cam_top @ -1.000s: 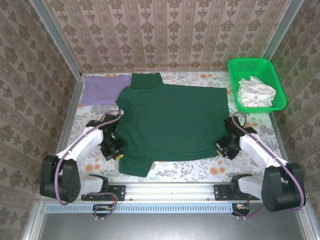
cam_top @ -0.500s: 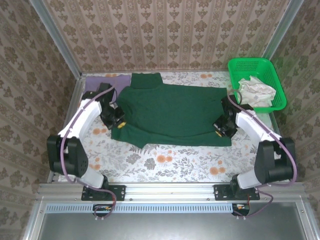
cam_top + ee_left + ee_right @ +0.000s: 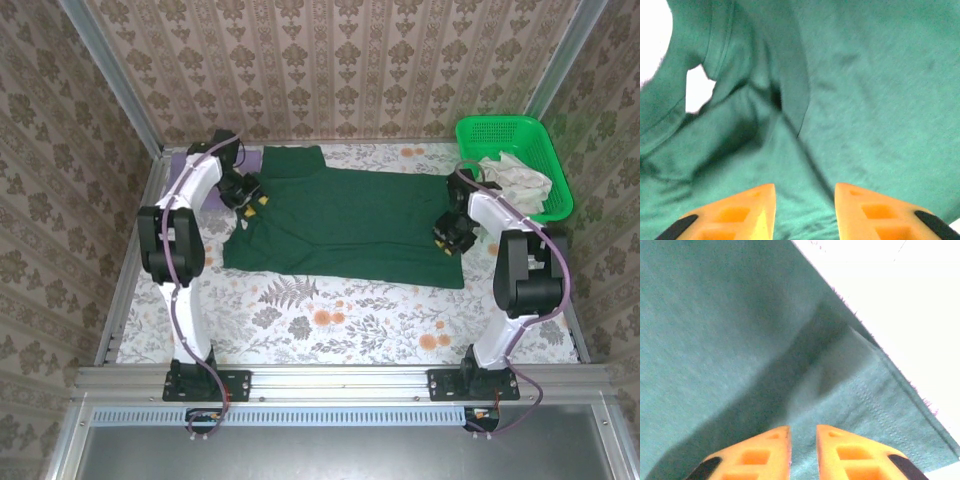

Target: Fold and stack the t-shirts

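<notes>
As the left gripper (image 3: 805, 194) and right gripper (image 3: 803, 432) are opening their fingers on the green t-shirt (image 3: 350, 225), they are releasing its hem doubled over for the fold.

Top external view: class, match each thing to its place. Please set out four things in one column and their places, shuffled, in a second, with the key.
Things:
1. dark green t-shirt
2. lilac t-shirt
3. green mesh basket
4. white crumpled cloth

Places:
A. inside the basket
B. far left corner of the table, partly hidden by an arm
C. far right corner of the table
D. across the middle of the table

Pairs: 1-D, 2-B, 3-C, 4-A
</notes>
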`<control>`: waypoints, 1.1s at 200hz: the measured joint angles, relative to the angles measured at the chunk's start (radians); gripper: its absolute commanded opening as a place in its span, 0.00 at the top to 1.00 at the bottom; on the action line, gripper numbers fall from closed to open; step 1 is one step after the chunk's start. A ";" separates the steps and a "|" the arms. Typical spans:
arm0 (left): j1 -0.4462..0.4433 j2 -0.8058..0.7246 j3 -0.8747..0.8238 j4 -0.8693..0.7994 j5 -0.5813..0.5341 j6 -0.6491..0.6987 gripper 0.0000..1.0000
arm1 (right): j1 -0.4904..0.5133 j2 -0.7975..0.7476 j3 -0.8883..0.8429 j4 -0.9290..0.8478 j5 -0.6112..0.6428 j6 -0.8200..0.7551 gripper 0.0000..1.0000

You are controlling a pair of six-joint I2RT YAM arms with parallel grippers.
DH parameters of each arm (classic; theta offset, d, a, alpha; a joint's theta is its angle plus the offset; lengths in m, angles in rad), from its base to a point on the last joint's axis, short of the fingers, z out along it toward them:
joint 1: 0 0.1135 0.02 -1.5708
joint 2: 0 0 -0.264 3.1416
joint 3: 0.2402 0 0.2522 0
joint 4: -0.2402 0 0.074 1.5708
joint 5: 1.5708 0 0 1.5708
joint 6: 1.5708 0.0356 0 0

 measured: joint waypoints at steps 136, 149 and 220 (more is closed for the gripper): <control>-0.034 -0.273 -0.519 0.053 -0.027 0.149 0.76 | 0.145 -0.258 -0.373 0.216 -0.223 -0.098 0.68; -0.035 -0.240 -0.518 0.083 -0.031 0.153 0.77 | 0.150 -0.221 -0.373 0.229 -0.219 -0.093 0.67; -0.021 -0.142 -0.539 0.125 -0.219 0.179 0.76 | 0.151 -0.127 -0.349 0.195 -0.150 -0.050 0.55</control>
